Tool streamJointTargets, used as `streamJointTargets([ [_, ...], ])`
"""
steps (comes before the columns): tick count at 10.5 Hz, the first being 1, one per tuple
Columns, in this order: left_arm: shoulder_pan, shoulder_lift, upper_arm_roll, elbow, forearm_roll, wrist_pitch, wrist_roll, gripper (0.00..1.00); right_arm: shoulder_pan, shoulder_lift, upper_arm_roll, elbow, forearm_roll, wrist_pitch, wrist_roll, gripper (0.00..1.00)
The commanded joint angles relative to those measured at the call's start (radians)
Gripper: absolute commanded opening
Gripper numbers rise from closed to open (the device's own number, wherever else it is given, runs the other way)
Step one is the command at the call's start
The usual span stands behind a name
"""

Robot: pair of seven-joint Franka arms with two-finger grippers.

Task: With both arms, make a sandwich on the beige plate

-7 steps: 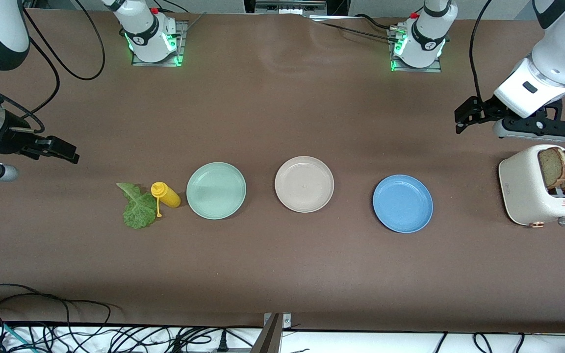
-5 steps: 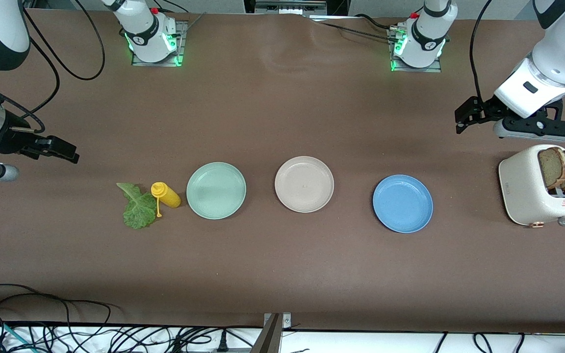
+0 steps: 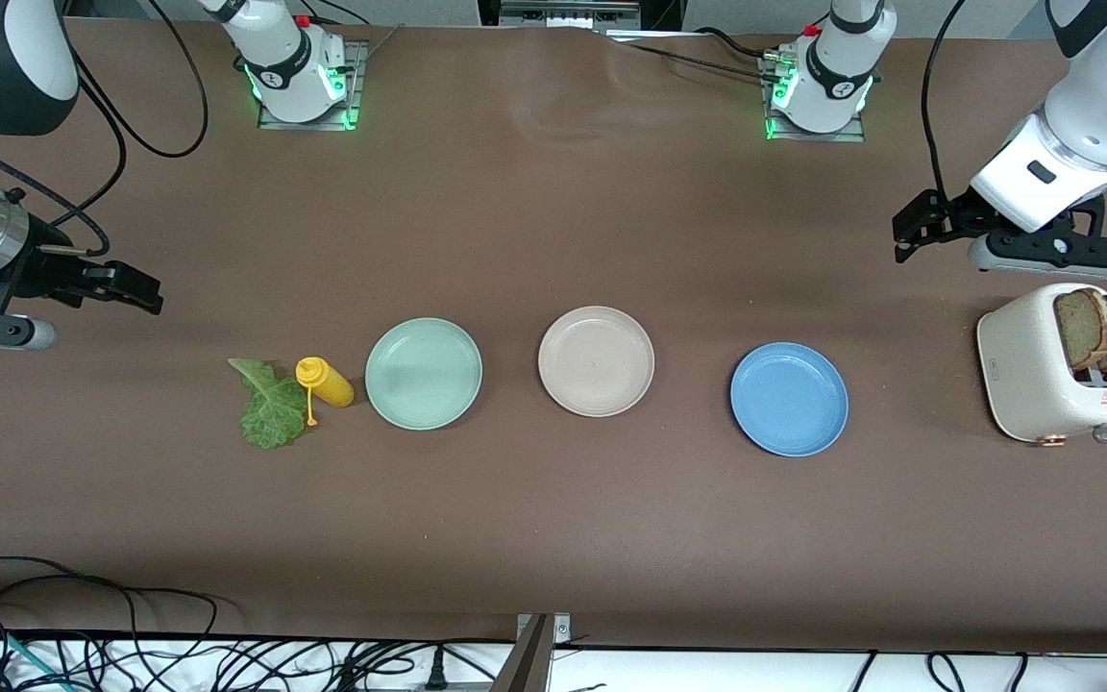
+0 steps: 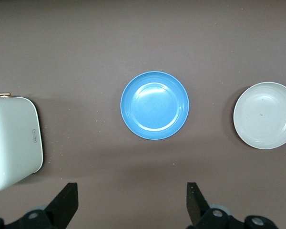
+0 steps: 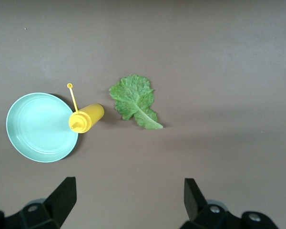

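Note:
The beige plate (image 3: 596,360) lies bare in the middle of the table, also in the left wrist view (image 4: 264,115). Two brown bread slices (image 3: 1104,329) stand upright in a white toaster (image 3: 1029,370) at the left arm's end. A green lettuce leaf (image 3: 270,406) lies flat at the right arm's end, also in the right wrist view (image 5: 135,100). My left gripper (image 3: 911,231) (image 4: 131,193) hangs open and holding nothing over bare table beside the toaster. My right gripper (image 3: 135,288) (image 5: 128,188) hangs open, with nothing held, over bare table beside the lettuce.
A yellow squeeze bottle (image 3: 325,382) stands upright between the lettuce and a mint-green plate (image 3: 424,373). A blue plate (image 3: 789,399) sits between the beige plate and the toaster. Cables run along the table edge nearest the front camera.
My right arm has shifted slightly toward the middle of the table. The left arm has barely moved, and nothing on the table has moved.

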Motion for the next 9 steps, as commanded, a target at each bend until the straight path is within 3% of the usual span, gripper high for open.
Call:
streamJointTargets([
  [1, 0.012, 0.009, -0.002, 0.018, -0.022, 0.0, 0.018, 1.0, 0.001, 0.002, 0.006, 0.007, -0.016, -0.019, -0.007, 1.0],
  [9, 0.014, 0.009, -0.002, 0.018, -0.022, -0.008, 0.018, 1.0, 0.002, 0.026, 0.006, -0.045, -0.013, -0.014, -0.001, 1.0],
])
